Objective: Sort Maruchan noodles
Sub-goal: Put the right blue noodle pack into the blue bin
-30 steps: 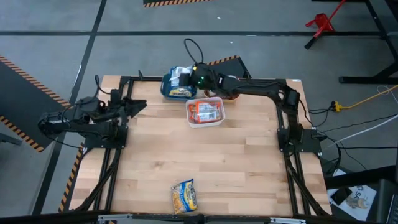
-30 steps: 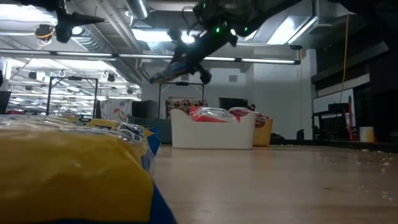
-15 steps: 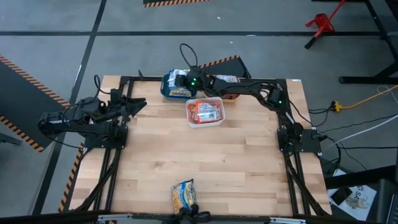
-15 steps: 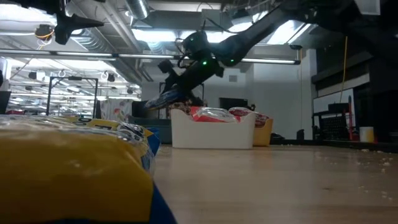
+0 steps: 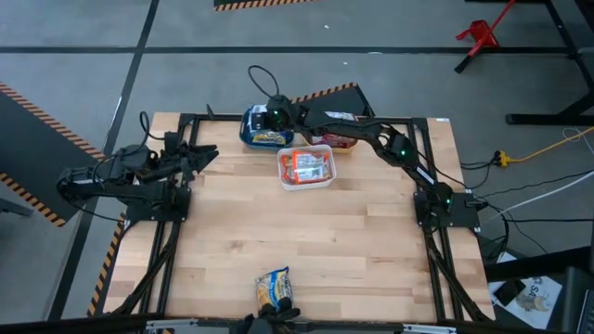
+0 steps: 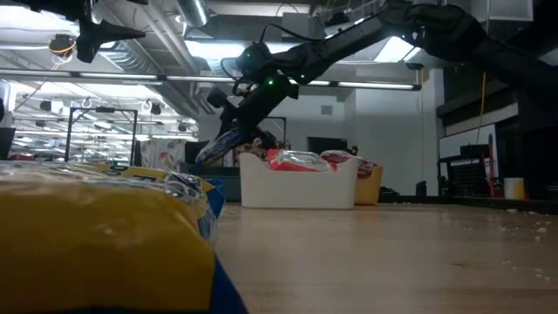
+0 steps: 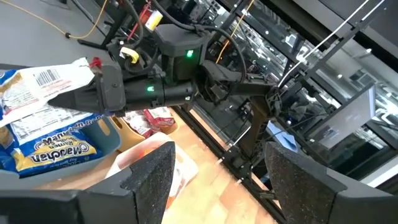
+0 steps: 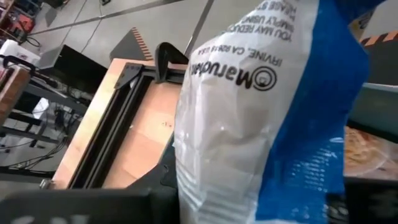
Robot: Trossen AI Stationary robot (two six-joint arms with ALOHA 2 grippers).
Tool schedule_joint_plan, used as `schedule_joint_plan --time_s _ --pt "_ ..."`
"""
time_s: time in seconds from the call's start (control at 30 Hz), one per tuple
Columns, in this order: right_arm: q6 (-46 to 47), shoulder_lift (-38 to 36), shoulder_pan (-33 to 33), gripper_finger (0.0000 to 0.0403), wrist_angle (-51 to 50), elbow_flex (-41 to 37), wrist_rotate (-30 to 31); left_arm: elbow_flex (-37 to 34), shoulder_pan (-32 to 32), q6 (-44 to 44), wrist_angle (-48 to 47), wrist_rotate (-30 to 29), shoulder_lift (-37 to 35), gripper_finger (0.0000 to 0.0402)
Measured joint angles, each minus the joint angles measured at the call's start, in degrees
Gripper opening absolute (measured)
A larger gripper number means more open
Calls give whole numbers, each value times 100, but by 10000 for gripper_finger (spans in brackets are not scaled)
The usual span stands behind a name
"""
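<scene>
Sorting nearly done: right gripper [image 5: 263, 118], jaws clamped on a blue-white packet [image 7: 43, 118], hangs over the teal bin [image 5: 249, 135]; white bin [image 5: 306, 181] already filled; 1 packet [image 5: 275, 291] left at table's near edge; left gripper [image 5: 206, 154] waits open, empty.
</scene>
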Motion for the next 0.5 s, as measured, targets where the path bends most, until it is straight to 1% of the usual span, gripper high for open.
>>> schedule_joint_plan --time_s 0.13,0.23,0.3,0.5 --pt "-19 2 2 111 -102 0 19 0 0 0 -1 1 2 244" --pt "-21 2 2 111 -318 0 153 0 0 0 -1 1 2 244" --pt "-37 11 -11 115 -346 0 108 0 0 0 1 3 2 244" --pt "-330 11 -42 160 -377 0 -1 0 0 2 -1 6 2 244"
